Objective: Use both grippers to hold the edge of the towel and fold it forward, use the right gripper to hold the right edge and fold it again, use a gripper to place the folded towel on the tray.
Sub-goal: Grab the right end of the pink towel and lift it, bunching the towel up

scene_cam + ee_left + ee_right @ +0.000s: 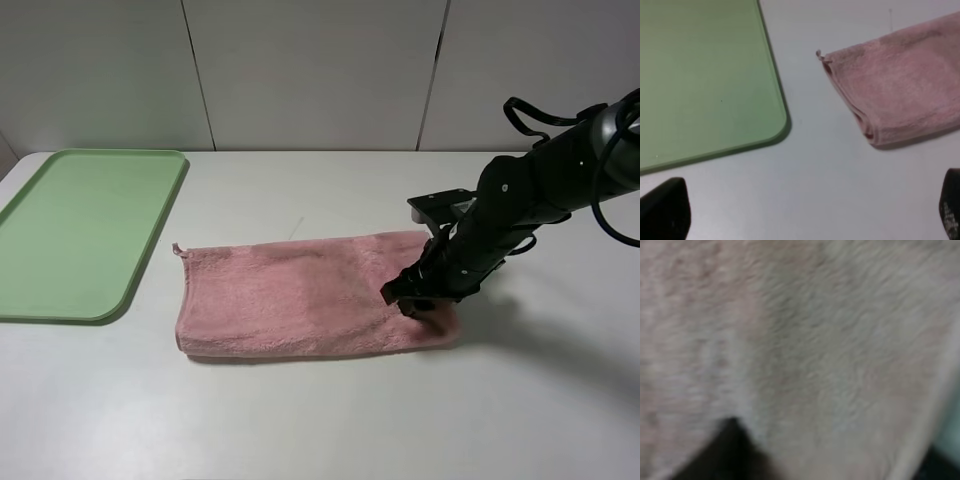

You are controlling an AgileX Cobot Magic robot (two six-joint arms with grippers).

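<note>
The pink towel (300,297) lies folded in a long strip on the white table, flat. My right gripper (418,303) is down on the towel's right end. In the right wrist view the towel (805,340) fills the blurred frame, with dark fingertips (725,455) apart at the edges, so the gripper (835,460) looks open around the cloth. My left gripper (807,215) is open and empty, held high in front of the towel and the green tray (700,75). The left arm is out of the exterior high view.
The green tray (85,225) lies at the table's left side, with nothing on it. A white panelled wall stands behind the table. The right arm (540,190) reaches in from the right.
</note>
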